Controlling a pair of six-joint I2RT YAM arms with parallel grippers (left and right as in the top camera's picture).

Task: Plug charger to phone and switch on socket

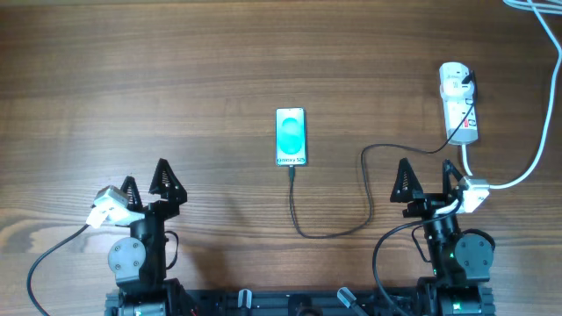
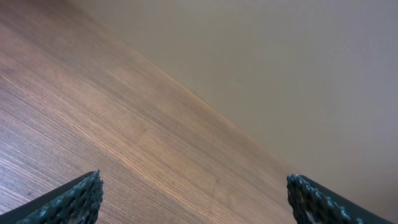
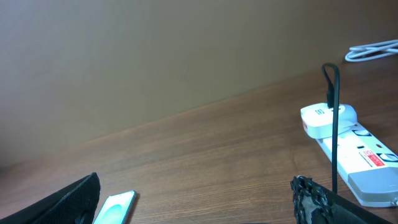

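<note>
A phone (image 1: 291, 136) with a lit teal screen lies face up at the table's middle; it also shows at the lower left of the right wrist view (image 3: 115, 206). A black cable (image 1: 329, 230) runs from the phone's near end in a loop to a white charger (image 1: 456, 80) on the white socket strip (image 1: 462, 118) at the far right, also in the right wrist view (image 3: 357, 162). My left gripper (image 1: 145, 184) is open and empty at the near left. My right gripper (image 1: 428, 180) is open and empty, near the strip's close end.
A white power cord (image 1: 527, 171) curves from the strip's near end along the right edge to the far right corner. A tan wall rises behind the table's far edge in both wrist views.
</note>
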